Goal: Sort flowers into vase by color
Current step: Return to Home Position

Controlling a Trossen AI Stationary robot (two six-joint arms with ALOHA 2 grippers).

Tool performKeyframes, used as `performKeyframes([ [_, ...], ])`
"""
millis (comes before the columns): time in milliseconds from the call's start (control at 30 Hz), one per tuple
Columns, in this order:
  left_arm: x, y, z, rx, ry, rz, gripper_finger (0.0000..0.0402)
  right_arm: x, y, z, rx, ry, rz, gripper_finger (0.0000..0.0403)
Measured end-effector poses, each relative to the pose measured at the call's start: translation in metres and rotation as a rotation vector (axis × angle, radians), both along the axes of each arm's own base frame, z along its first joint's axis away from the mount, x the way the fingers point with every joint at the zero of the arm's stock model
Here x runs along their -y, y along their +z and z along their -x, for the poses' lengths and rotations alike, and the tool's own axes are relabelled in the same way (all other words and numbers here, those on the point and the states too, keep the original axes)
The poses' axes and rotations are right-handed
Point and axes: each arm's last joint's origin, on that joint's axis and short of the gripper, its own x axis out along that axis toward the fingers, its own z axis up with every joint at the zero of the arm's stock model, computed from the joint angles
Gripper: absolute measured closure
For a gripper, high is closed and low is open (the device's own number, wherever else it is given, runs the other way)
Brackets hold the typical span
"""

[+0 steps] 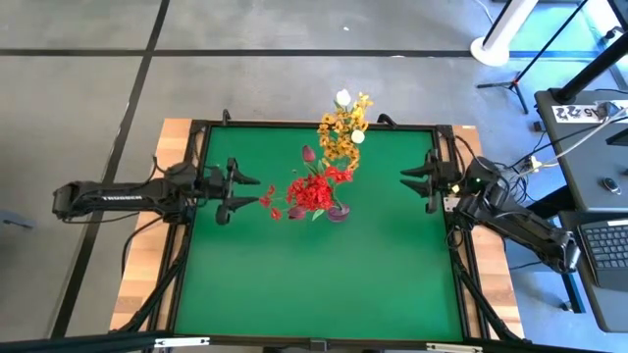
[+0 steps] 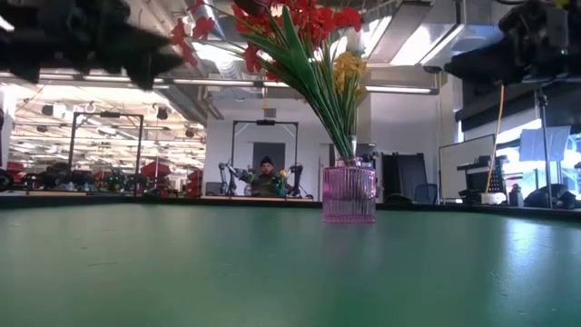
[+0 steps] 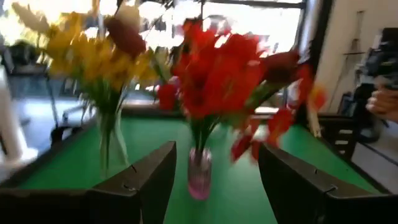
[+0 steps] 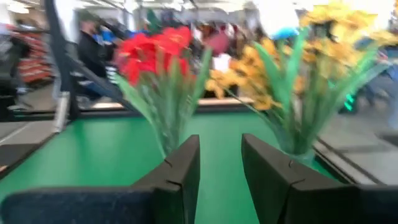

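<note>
Red flowers point(image 1: 312, 191) stand with their stems in a pink ribbed vase point(image 2: 349, 193) at the middle of the green table. Dark red tulip buds point(image 1: 309, 154) lean out beside them. Yellow-orange flowers point(image 1: 343, 132) with white tulip buds point(image 1: 342, 97) stand in a clear vase point(image 3: 112, 140) near the far edge. My left gripper point(image 1: 250, 192) hovers open at the table's left edge and points level at the red bunch. My right gripper point(image 1: 410, 180) hovers at the right edge, its fingers point(image 4: 186, 162) a narrow gap apart with nothing between them.
A black rail point(image 1: 196, 245) on a wooden frame runs round the green mat. A desk with a laptop point(image 1: 608, 245) stands off the right side. A person point(image 2: 266, 177) sits far behind the table, and a hand point(image 3: 382, 102) shows beyond its right side.
</note>
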Motion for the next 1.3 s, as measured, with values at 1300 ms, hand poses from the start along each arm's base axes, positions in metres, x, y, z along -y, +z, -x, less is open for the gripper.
performKeyframes([
  [1300, 0.003, -0.042, 0.036, -0.100, 0.116, 0.109, 0.0178, 0.004, -0.048, 0.006, -0.027, -0.239, 0.011, 0.0285],
])
